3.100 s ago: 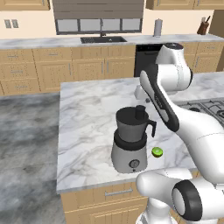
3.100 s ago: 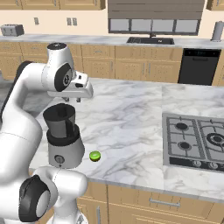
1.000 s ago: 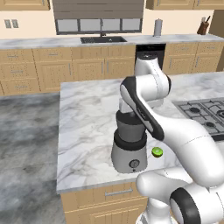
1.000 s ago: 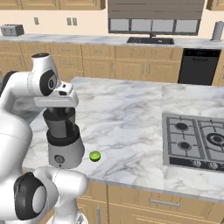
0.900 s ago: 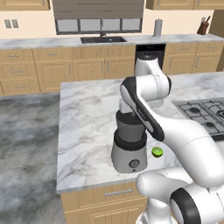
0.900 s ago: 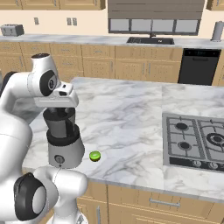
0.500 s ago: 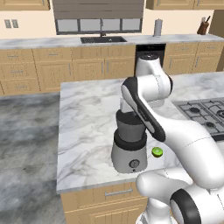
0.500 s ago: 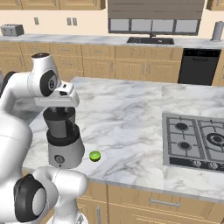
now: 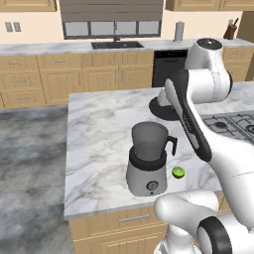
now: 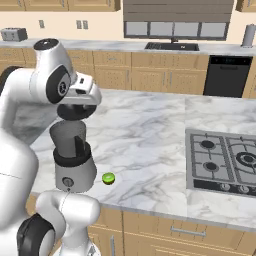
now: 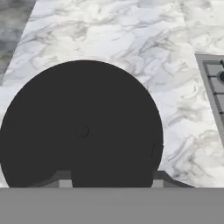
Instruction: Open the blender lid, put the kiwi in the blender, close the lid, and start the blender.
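The blender [image 9: 148,163] [image 10: 72,160] stands near the front edge of the marble island, its dark jar open at the top. My gripper [image 10: 75,106] is shut on the blender lid [image 9: 163,106] [image 10: 75,112], a dark round disc held in the air beside and behind the jar. In the hand view the blender lid [image 11: 83,127] hangs under my gripper [image 11: 111,181] and hides the marble below. The kiwi [image 9: 178,172] [image 10: 108,178] lies on the counter just to the right of the blender's base.
A gas cooktop [image 9: 233,126] [image 10: 225,160] is set into the island at the right. Bare marble [image 10: 145,130] stretches between blender and cooktop. The back counter carries a sink [image 9: 116,44] [image 10: 172,46], with a black dishwasher [image 10: 225,75] below it.
My gripper has shut on the lid's knob and lifted the lid off the jar, which now stands open. The blender and the kiwi have not moved.
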